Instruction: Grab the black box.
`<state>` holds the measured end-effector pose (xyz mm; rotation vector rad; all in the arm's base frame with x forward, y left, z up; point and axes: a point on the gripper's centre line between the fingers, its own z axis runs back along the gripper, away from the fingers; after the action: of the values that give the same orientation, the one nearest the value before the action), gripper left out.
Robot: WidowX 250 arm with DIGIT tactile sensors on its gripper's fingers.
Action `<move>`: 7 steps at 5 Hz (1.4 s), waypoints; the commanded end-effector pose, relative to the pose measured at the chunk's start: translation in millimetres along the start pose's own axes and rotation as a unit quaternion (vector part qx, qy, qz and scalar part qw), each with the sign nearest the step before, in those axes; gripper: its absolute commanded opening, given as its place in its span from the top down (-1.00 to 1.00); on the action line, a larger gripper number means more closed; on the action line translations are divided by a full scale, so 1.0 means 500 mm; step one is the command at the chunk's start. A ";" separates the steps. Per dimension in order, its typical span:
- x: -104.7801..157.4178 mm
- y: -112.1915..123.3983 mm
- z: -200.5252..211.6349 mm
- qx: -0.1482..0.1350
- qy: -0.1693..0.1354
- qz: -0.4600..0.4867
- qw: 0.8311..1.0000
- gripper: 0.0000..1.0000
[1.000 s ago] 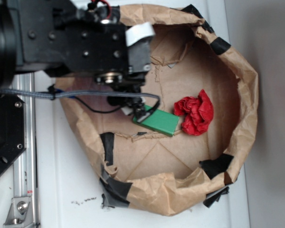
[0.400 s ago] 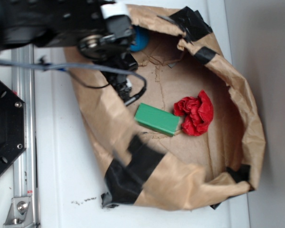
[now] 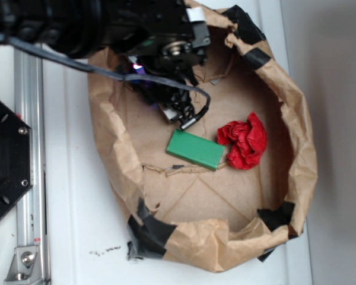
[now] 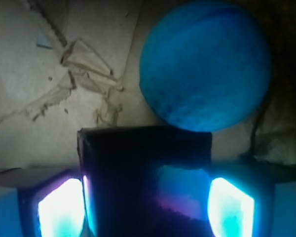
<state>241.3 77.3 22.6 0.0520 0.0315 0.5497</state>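
In the wrist view the black box [image 4: 143, 168] sits between my two glowing fingers [image 4: 61, 207], and both pads lie against its sides. My gripper [image 4: 145, 197] is shut on it. A blue ball [image 4: 204, 64] lies just beyond the box and touches its far edge. In the exterior view my gripper [image 3: 157, 89] is under the arm at the upper left inside the brown paper rim [image 3: 296, 119]. The box and the ball are hidden there by the arm.
A green rectangular block [image 3: 196, 149] lies in the middle of the paper floor, with a crumpled red cloth [image 3: 244, 141] to its right. Black tape patches [image 3: 145, 234] sit on the rim. A metal rail [image 3: 29, 178] runs along the left.
The arm has moved from above the green block's left end up to the top left inside the rim. The paper rim was pushed about and changed shape. The blue ball is now covered.
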 end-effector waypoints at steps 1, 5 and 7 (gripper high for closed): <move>0.017 -0.026 -0.028 0.001 -0.003 -0.014 1.000 -1.00; -0.071 -0.089 0.210 -0.067 -0.104 -0.246 0.961 1.00; -0.074 -0.072 0.363 -0.014 -0.091 -0.186 0.978 1.00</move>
<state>235.7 15.4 184.4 0.0608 -0.0676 0.1806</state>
